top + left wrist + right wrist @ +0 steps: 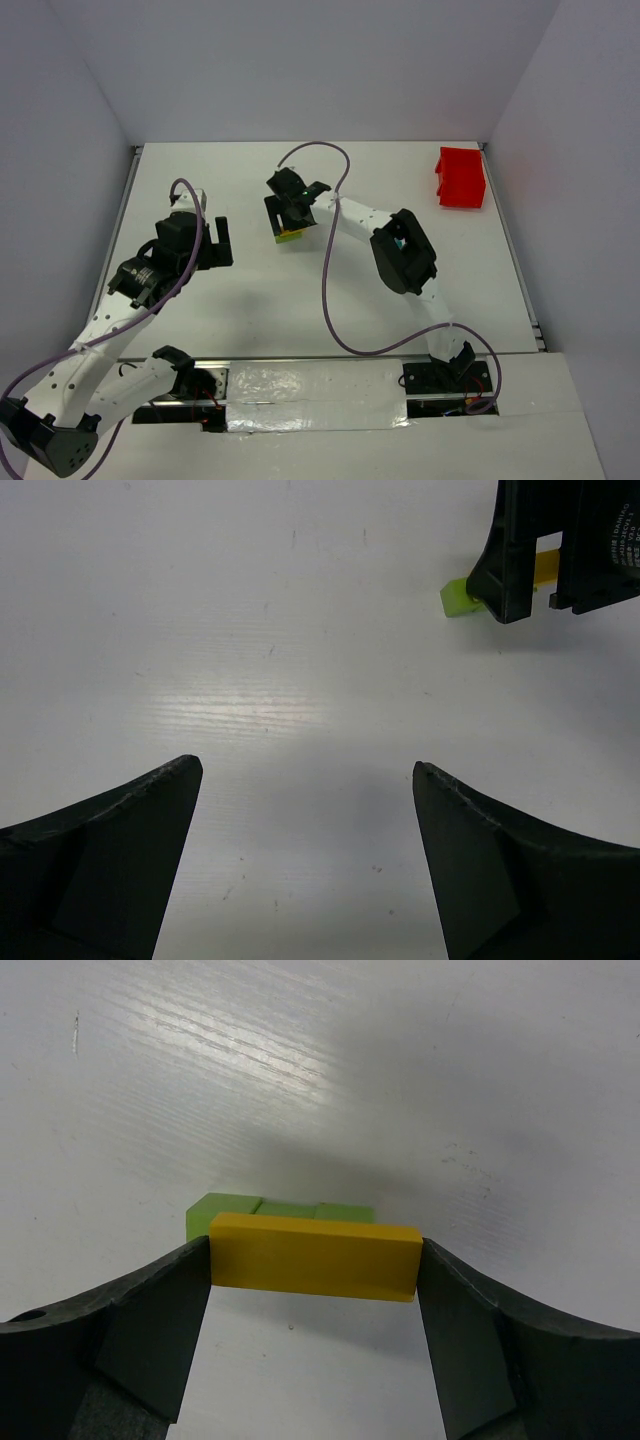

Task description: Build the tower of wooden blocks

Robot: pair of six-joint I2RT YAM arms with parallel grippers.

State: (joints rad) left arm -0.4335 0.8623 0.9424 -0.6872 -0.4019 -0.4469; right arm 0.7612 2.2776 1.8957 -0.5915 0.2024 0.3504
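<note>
My right gripper (288,222) is shut on a yellow bar (313,1257), held by its two ends between the fingers. Right beneath and behind it lie green blocks (280,1208) in a row on the table. I cannot tell whether the bar touches them. In the left wrist view the green block (457,598) and a strip of the yellow bar (545,568) show under the right gripper's black fingers (510,570) at the top right. My left gripper (305,770) is open and empty over bare table, to the left of the blocks (290,236). No red piece shows, but a bit of a teal one does, beside my right arm's elbow.
A red plastic bin (461,178) stands at the far right corner of the white table (250,290). White walls close in the table on three sides. A purple cable (330,290) from the right arm loops over the table's middle.
</note>
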